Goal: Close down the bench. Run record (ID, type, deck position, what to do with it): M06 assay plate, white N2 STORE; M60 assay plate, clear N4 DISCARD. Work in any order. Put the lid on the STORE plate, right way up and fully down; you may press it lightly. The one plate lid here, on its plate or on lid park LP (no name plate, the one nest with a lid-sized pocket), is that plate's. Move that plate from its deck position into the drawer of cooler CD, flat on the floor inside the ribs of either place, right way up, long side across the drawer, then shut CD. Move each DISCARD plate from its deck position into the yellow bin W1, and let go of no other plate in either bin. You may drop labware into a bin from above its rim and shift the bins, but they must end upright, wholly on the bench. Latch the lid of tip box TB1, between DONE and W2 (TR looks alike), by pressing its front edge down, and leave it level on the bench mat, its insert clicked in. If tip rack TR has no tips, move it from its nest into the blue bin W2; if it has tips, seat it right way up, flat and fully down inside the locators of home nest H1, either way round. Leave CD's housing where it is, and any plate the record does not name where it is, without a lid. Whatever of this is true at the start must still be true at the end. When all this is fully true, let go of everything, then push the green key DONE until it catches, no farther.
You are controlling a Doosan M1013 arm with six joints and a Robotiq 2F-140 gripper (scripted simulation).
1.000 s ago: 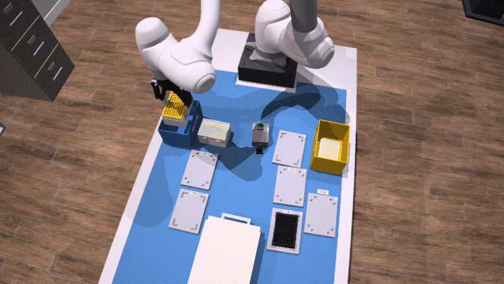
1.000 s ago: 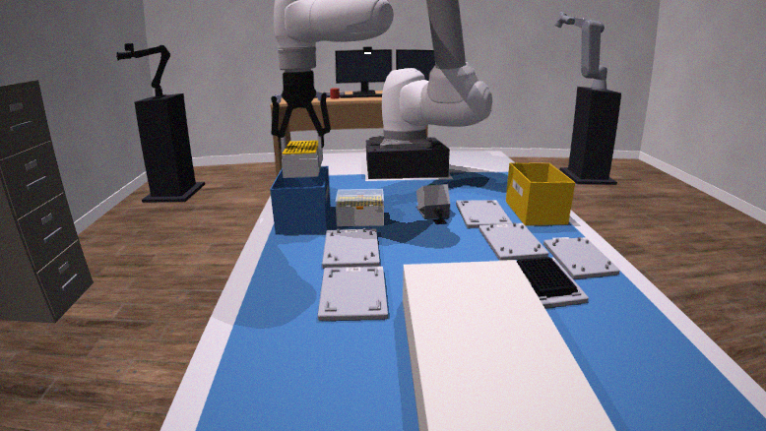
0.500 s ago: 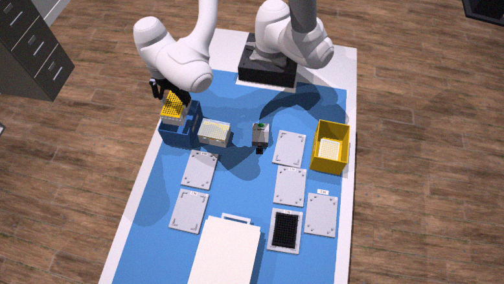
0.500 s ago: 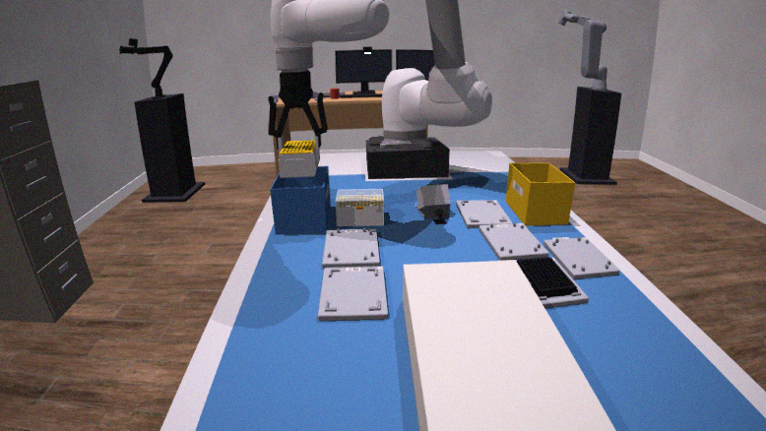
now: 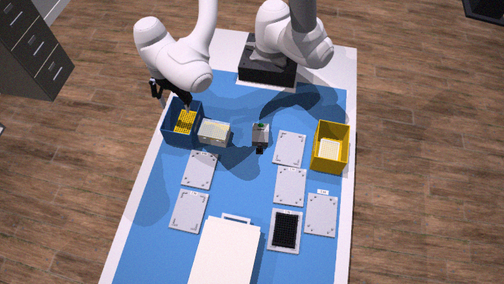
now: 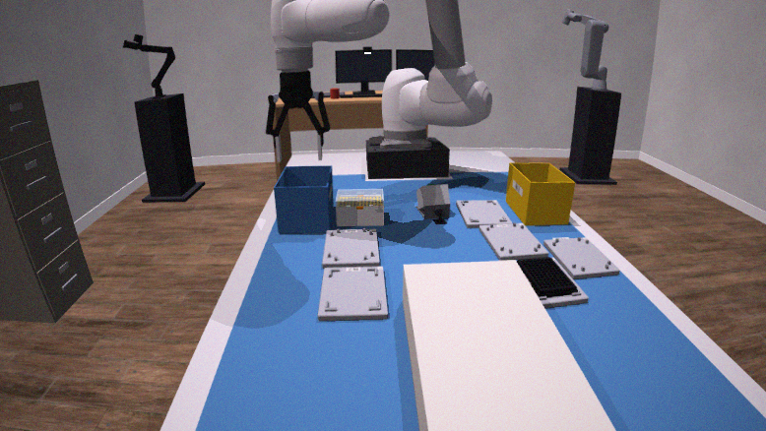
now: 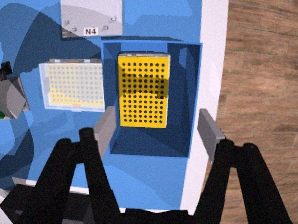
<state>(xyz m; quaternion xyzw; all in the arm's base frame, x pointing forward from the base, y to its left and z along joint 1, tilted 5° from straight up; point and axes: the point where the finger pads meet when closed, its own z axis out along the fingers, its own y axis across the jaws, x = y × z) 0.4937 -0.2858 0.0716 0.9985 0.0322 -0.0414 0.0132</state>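
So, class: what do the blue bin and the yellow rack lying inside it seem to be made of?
Blue bin: likely moulded plastic, with even matte colour and thin straight walls. Yellow tip rack: probably rigid plastic too, a flat top pierced by a regular grid of holes. Neither shows any metallic shine.

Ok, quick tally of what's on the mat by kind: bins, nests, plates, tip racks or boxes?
Bins: 2, blue bin, yellow bin
Nests: 6
Plates: 2, black plate, pale plate
Tip racks and boxes: 2, yellow tip rack, tip box
Total: 12
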